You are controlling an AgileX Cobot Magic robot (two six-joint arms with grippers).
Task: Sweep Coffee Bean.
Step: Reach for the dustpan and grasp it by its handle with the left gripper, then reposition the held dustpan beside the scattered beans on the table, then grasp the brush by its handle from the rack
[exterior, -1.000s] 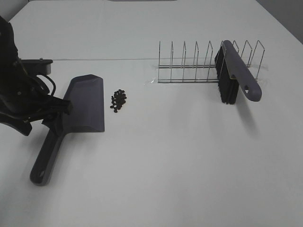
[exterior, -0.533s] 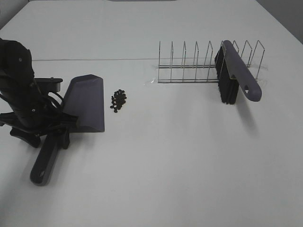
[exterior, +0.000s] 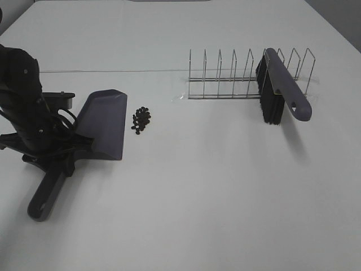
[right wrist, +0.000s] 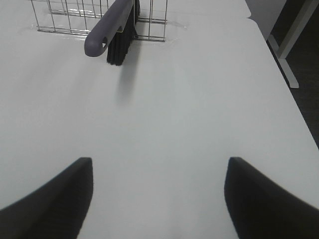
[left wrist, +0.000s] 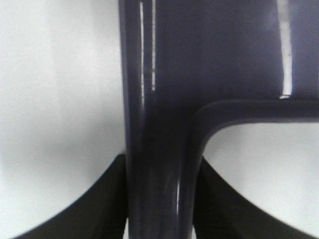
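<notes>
Brush in wire rack; coffee bean pile beside dustpan. Left tool clenched on dustpan handle; right tool spread, empty.

White tabletop, matte, fills nearly whole exterior high view. Thin straight seam crosses its far part side to side. Grey floor shows past far corners. In right wrist view, tabletop edge runs diagonally; beyond it dark floor and pale slanted leg of neighbouring furniture. Light even, from above; shadows soft, short. No walls or windows visible.
</notes>
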